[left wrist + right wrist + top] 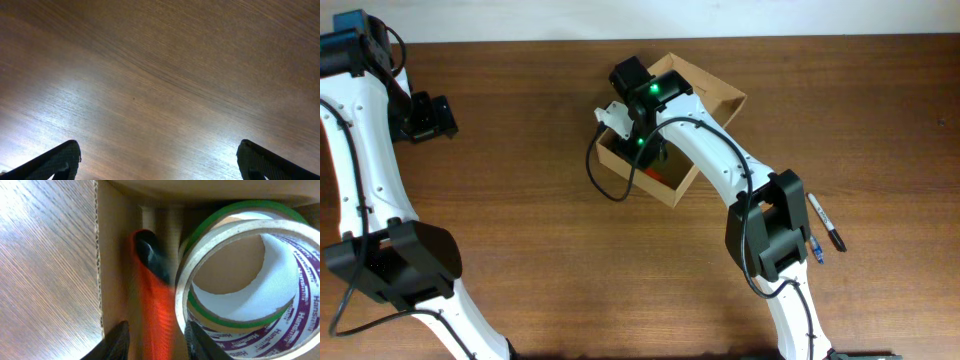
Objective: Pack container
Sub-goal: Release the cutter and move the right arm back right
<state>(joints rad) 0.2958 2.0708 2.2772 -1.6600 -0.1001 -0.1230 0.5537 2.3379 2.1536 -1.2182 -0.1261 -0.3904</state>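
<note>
Two robot arms stand over a brown wooden table [520,100], shown from above and from each wrist. A tan cardboard box [715,92] sits open just off the table's middle toward 1 o'clock, turned like a diamond so that its corners point roughly to 12, 3, 6 and 9 o'clock. The right arm [720,160] reaches in from 5 o'clock and bends down into the box, hiding much of the inside from above. Its wrist camera shows the right gripper [157,346] low inside the box, its fingers [117,345] parted a moderate way on either side of an orange pen [155,310] with a black end. Thin gaps seem to show between the fingers and the pen, so it looks loose rather than pinched, though the view is close and blurred. The pen lies along the box wall. At 3 o'clock from it, just beside it, a white roll [302,280] of tape with purple print overlaps a green-edged roll [250,203]. The left gripper [432,116] is well apart from the box, toward the table's 10 o'clock side, its jaws spread wide over bare wood and holding nothing. At 4 o'clock from the box, a black-and-white marker [825,222] lies on the table, and a blue pen [817,252] lies partly under the right arm.
</note>
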